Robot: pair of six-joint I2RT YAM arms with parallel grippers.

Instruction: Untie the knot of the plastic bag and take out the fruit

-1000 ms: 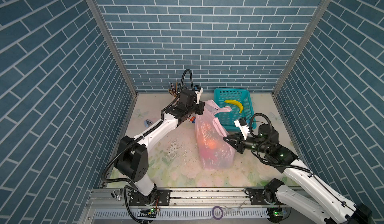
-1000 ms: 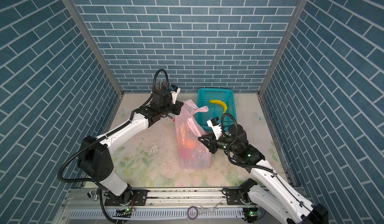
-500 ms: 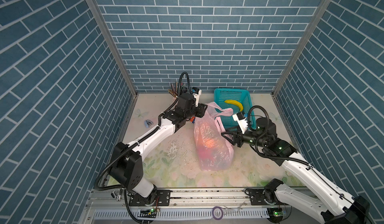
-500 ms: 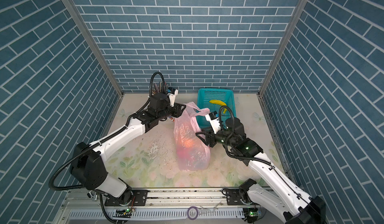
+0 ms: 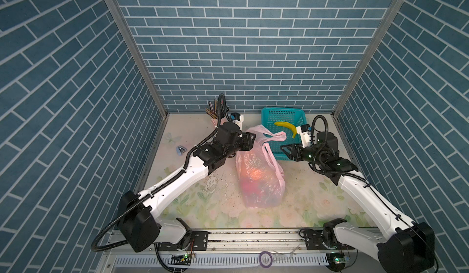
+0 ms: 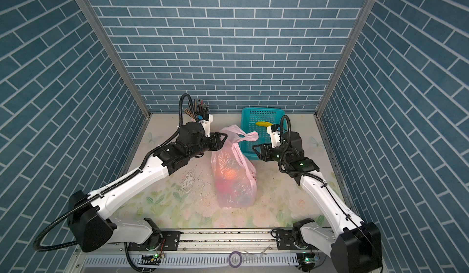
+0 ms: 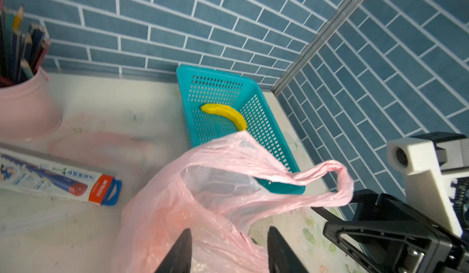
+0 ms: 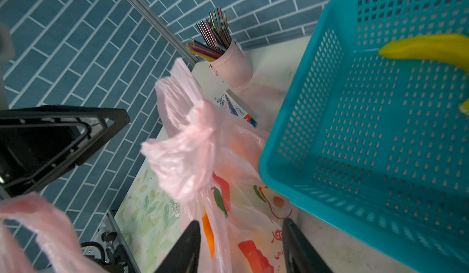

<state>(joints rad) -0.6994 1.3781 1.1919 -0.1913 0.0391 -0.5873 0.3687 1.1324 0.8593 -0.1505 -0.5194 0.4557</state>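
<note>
Seeing my left claw (image 5: 253, 141) and right claw (image 5: 283, 151) both parted partway and empty, flanking the plastic bag (image 5: 261, 190) that stands on the counter (image 5: 203, 208), I judge its handles (image 5: 277, 136) hang unknotted so the fruit (image 5: 256, 174) inside can be reached.

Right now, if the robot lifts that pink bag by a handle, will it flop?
Probably floppy: the plastic bag is thin, crinkled film and its handle loop droops. Likely bottom-heavy, since the fruit fills its lower part. Pushed, it would probably slump rather than slide.
</note>
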